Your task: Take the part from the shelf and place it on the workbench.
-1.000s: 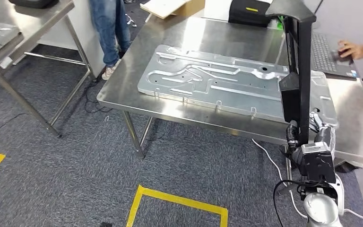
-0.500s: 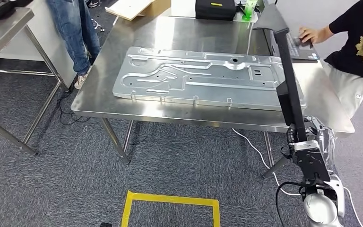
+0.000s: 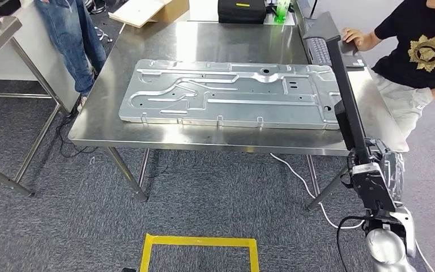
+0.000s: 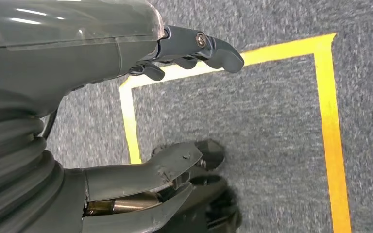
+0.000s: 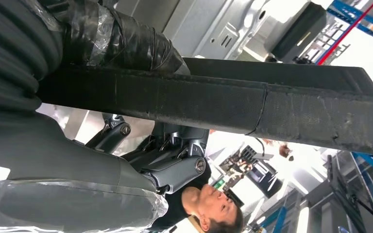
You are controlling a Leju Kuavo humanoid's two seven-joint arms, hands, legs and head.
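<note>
We record our right hand (image 3: pixel 386 170) gripping the long black part (image 3: pixel 344 96) upright beside the workbench (image 3: pixel 226 42), and our left hand (image 4: pixel 175 107) empty, fingers apart above the carpet (image 4: pixel 272 121).

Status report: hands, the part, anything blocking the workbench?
Right robot hand grips black part, upright at bench edge. Left robot hand empty, over floor. Large metal panel fills workbench; person at far corner.

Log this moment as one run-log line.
right robot hand: grips long black part, upright | left robot hand: empty, hanging over carpet | workbench: holds stamped metal panel
</note>
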